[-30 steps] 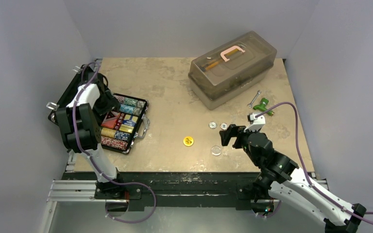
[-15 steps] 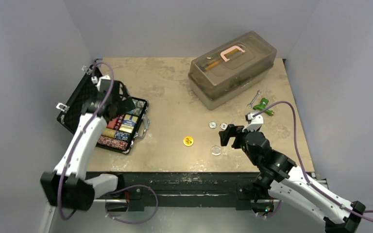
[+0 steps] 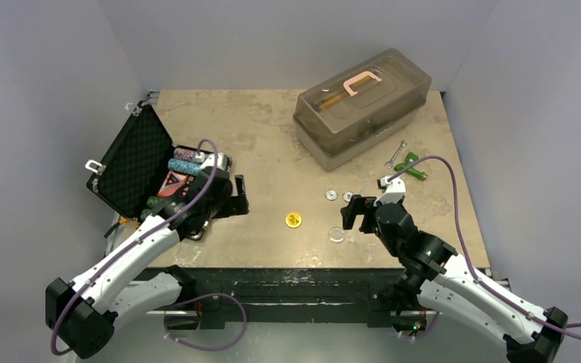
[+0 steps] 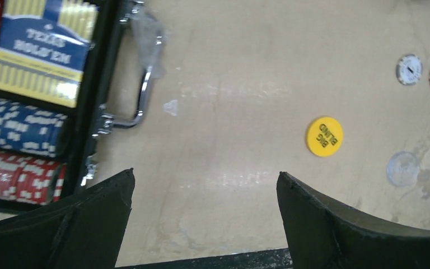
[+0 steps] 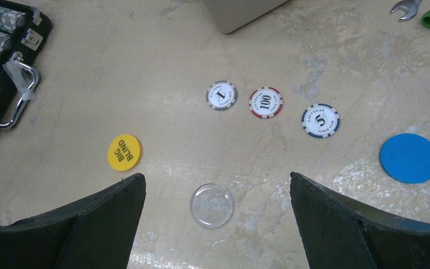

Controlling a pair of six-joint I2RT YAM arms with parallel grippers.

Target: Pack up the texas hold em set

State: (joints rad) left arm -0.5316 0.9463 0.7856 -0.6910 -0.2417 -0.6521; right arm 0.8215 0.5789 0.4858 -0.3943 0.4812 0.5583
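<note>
The black briefcase (image 3: 130, 163) lies open at the left, lid raised, with rows of chips (image 4: 17, 126) and a blue-yellow card box (image 4: 42, 47) inside. Its metal handle (image 4: 140, 98) faces the table's middle. My left gripper (image 3: 232, 198) (image 4: 204, 174) is open and empty just right of the handle. A yellow "Big Blind" disc (image 3: 293, 219) (image 5: 124, 152) lies mid-table. My right gripper (image 3: 352, 213) (image 5: 217, 176) is open and empty over a clear disc (image 5: 211, 205). Three poker chips (image 5: 266, 102) and a blue disc (image 5: 409, 158) lie beyond it.
A large translucent grey tub (image 3: 363, 113) with a pink handle (image 3: 361, 82) stands at the back right. A green-handled tool (image 3: 408, 165) and a small wrench (image 3: 396, 153) lie to its right front. The table's near edge (image 4: 201, 260) is just below my left gripper.
My left arm has swung off the briefcase to the right and back toward me, uncovering the lid and chips. My right gripper has stayed in place, still open.
</note>
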